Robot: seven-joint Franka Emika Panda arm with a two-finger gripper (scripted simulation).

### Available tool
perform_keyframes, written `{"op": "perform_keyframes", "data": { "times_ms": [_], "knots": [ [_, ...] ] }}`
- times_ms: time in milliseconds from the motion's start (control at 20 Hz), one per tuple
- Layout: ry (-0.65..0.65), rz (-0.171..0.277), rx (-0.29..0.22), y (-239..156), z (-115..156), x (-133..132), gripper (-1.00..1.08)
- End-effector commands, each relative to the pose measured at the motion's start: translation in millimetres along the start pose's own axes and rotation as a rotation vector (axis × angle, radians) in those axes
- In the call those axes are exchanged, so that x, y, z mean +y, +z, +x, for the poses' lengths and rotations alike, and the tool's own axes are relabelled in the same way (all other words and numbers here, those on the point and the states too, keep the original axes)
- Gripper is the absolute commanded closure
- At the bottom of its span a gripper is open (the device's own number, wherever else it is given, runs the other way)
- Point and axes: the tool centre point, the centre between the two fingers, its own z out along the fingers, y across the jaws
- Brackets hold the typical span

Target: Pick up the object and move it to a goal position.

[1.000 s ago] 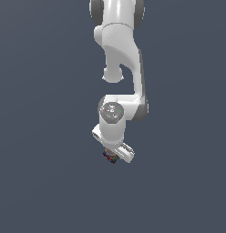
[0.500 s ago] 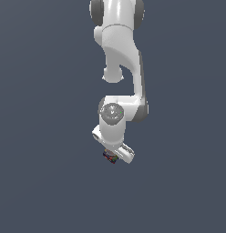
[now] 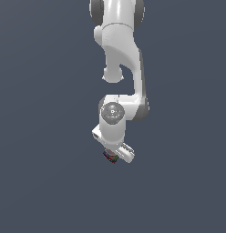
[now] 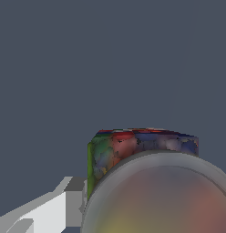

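Observation:
The object (image 3: 110,158) is a small squarish thing with red, blue and green blotches, seen just under the white hand in the exterior view. My gripper (image 3: 109,154) is shut on it and holds it above the plain grey ground. In the wrist view the object (image 4: 128,146) fills the near field, and its greyish bowl-like top (image 4: 162,195) hides most of the rest. One white finger (image 4: 73,196) presses against the object's green side. The other finger is hidden behind the object.
The white arm (image 3: 121,59) hangs down from the top of the exterior view. Around it there is only a uniform dark grey background.

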Motion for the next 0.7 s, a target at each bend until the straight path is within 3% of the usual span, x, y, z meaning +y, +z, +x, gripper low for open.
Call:
{"op": "perform_keyframes", "data": {
  "times_ms": [0, 300, 650],
  "knots": [
    [-0.01, 0.009, 0.009, -13.2, 2.5, -4.6, 1.08],
    [-0.061, 0.04, 0.038, -68.6, 7.8, -22.4, 1.08],
    [-0.16, 0.1, 0.091, -176.5, 11.2, -52.6, 1.08]
  ]
}}
